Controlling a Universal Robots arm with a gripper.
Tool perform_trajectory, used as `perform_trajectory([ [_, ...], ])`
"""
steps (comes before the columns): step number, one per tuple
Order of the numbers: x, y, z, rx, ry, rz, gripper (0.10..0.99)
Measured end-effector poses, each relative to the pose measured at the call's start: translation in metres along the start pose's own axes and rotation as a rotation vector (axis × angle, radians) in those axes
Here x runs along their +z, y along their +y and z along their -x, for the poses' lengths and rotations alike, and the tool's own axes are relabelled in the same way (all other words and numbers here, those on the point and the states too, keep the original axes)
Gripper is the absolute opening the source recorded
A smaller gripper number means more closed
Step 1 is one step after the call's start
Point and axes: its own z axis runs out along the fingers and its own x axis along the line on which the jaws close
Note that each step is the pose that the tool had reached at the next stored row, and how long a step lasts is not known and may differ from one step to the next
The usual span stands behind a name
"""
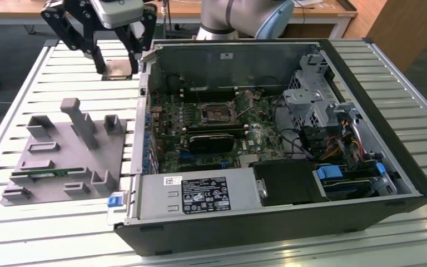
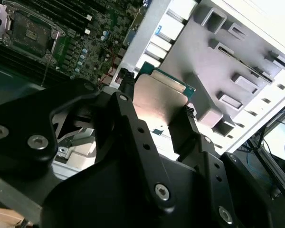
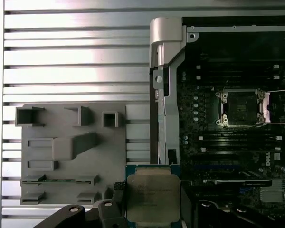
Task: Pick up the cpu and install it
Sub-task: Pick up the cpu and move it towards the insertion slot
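1. Underneath, table (image 1: pixel 43 239): pale metal slats with grooves between them; it bears everything listed below.
2. Room: wooden desks (image 1: pixel 184 10) behind the table and grey floor (image 1: pixel 13 39) at the exterior view's left. The arm's grey base (image 1: pixel 236 19) stands at the table's far edge.
3. Case (image 1: pixel 273 236): black tower on its side with the panel off, on the exterior view's right half of the table.
4. Board (image 1: pixel 266 133): green, flat inside the case. Its socket (image 3: pixel 241 107) has a bright metal frame around a dark centre. White lettering is printed on the board in the first wrist view.
5. Power supply (image 1: pixel 154 200): grey box at the case's near edge. It carries a white label (image 1: pixel 206 197) with dense black print, too small to read, and a blue tab (image 1: pixel 114 200) sits at its corner.
6. Tray (image 1: pixel 50 167): grey, moulded with posts and slots, just beside the case on the exterior view's left. A green memory stick (image 1: pixel 46 173) lies in one slot.
7. Gripper (image 1: pixel 117 68): black fingers (image 2: pixel 126 88) drawn in against two opposite edges of the cpu, clamping it.
8. Cpu (image 3: pixel 153 197): silver top on green substrate, faint markings unreadable. It is held level above the table, just outside the case's far corner, beyond the tray and well apart from the socket.
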Motion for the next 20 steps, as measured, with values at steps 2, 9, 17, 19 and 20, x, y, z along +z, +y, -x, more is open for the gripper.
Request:
perform_trajectory([
  [2,0.0000,0.0000,0.0007,0.000,0.0000,0.000,0.541],
  [9,-0.0001,0.0003,0.0032,0.000,0.0001,0.000,0.541],
  [17,0.0000,0.0034,0.0091,0.000,0.0000,0.000,0.541],
  [19,0.0000,0.0041,0.0124,0.000,0.0001,0.000,0.541],
  [20,-0.0001,0.0043,0.0139,0.000,0.0001,0.000,0.541],
])
